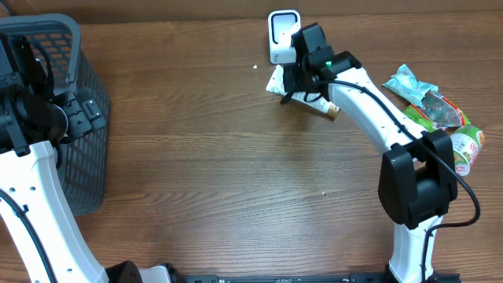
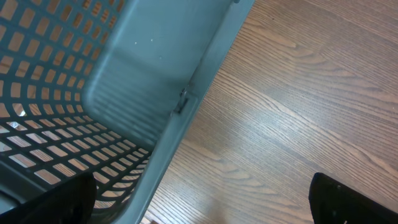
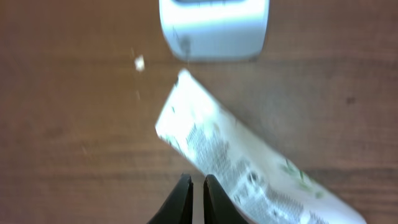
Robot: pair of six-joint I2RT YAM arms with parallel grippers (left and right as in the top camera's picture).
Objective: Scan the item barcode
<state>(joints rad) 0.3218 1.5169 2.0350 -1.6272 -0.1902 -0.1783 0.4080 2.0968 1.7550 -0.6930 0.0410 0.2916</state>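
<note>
**Item: tube at scanner, right arm**

Tube (image 3: 242, 168) flat on the table, 1 end just below the scanner (image 3: 214, 28), long axis slanting away from it; right gripper (image 3: 193, 180) directly over it, fingers nearly together with nothing between them, tube just beside the tips; left gripper (image 2: 202, 208) spread wide, well apart by the basket (image 1: 78, 47); right arm nearer by far.

Wooden table (image 1: 204, 173). A white squeeze tube w/ green print lies flat, diagonal, just R of the right gripper (image 3: 196, 179) jaws. Its far corner sits near the barcode scanner (image 3: 213, 28), straight ahead. Tiny crumb (image 3: 139, 62) ahead-L. Snack packets (image 1: 440, 118) piled well off R. Grey mesh basket (image 2: 74, 93) ahead-L of the left gripper (image 2: 205, 199) jaws.
</note>
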